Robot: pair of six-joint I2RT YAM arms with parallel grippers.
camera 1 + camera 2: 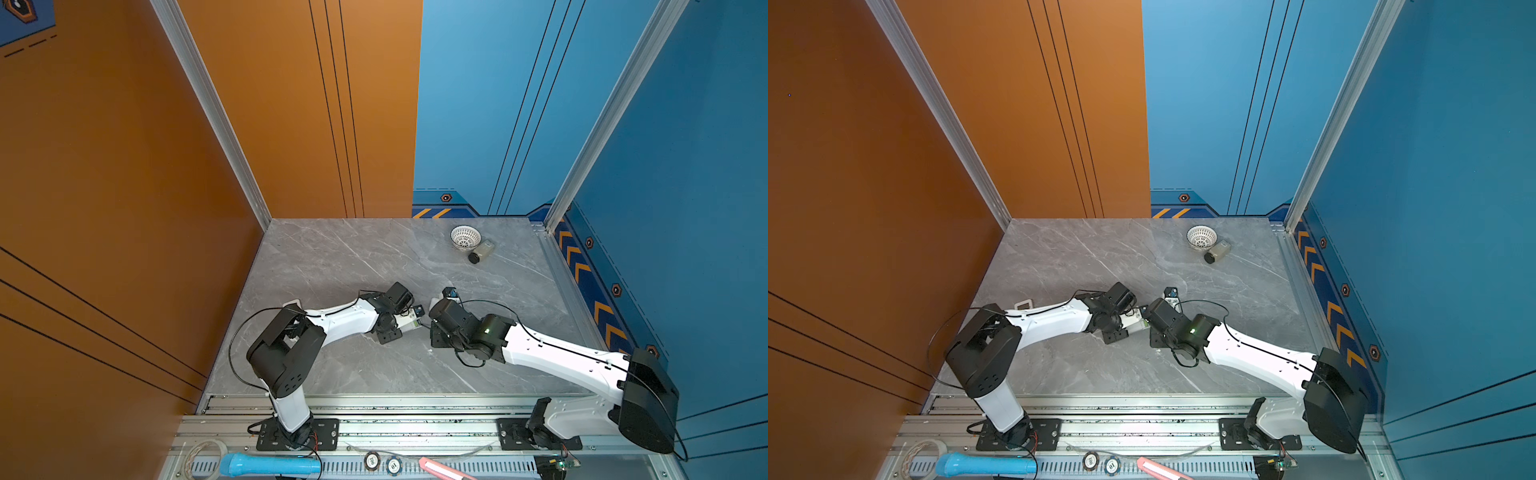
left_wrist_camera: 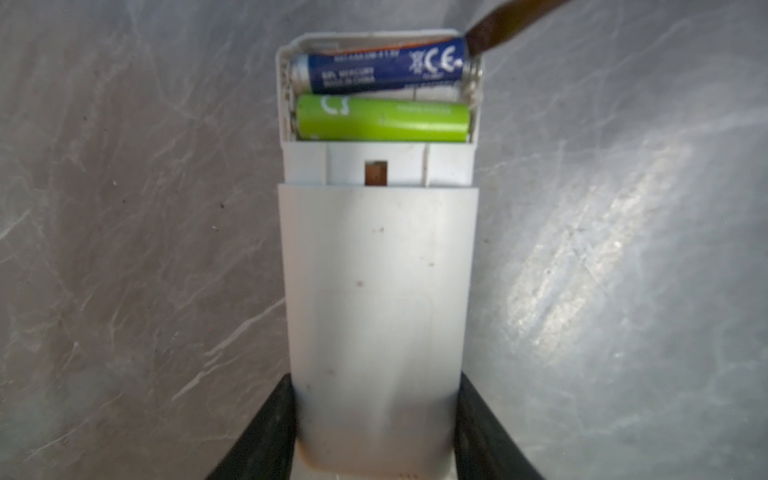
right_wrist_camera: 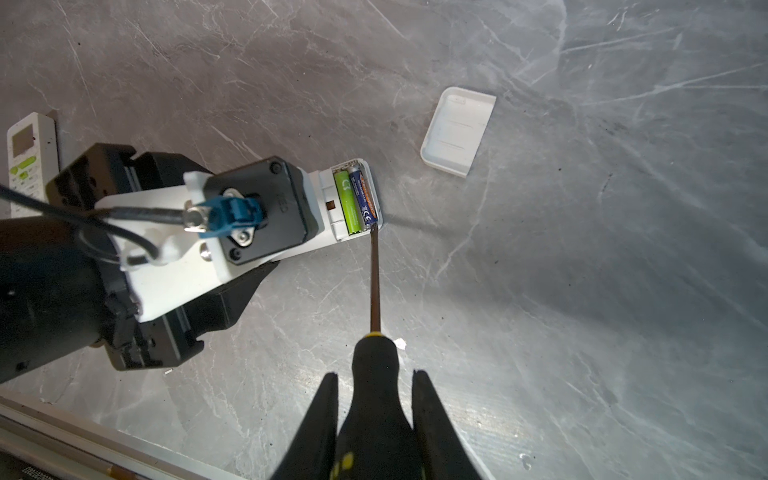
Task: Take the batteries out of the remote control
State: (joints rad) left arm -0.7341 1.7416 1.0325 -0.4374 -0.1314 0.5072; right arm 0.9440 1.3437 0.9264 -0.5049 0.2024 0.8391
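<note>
**Left gripper (image 2: 376,386) clamped on remote control (image 2: 376,270); right gripper (image 3: 374,380) closed on screwdriver (image 3: 375,282)**

In both top views the two arms meet near the middle of the grey table (image 1: 332,257). Only the white end of the remote control shows, poking out from under the left wrist, and both sets of jaws are hidden beneath the wrists. A white basket (image 1: 465,237) and a small jar (image 1: 481,251) lie touching near the far edge, well apart from the arms.

The left wrist view shows the left gripper's black fingers (image 2: 274,424) pressing both long sides of the remote. Its compartment is uncovered at the far end. A blue battery (image 2: 382,66) and a light green battery (image 2: 382,117) lie side by side inside, the blue one nearer the end. The screwdriver tip touches one end of the blue battery.

The right wrist view shows the right fingers (image 3: 432,419) squeezed around the black-and-yellow handle, with the shaft reaching to the compartment corner. A white cover (image 3: 457,131) lies on the table near the remote but apart from it. A second remote (image 3: 29,158) lies beyond the left arm.
</note>
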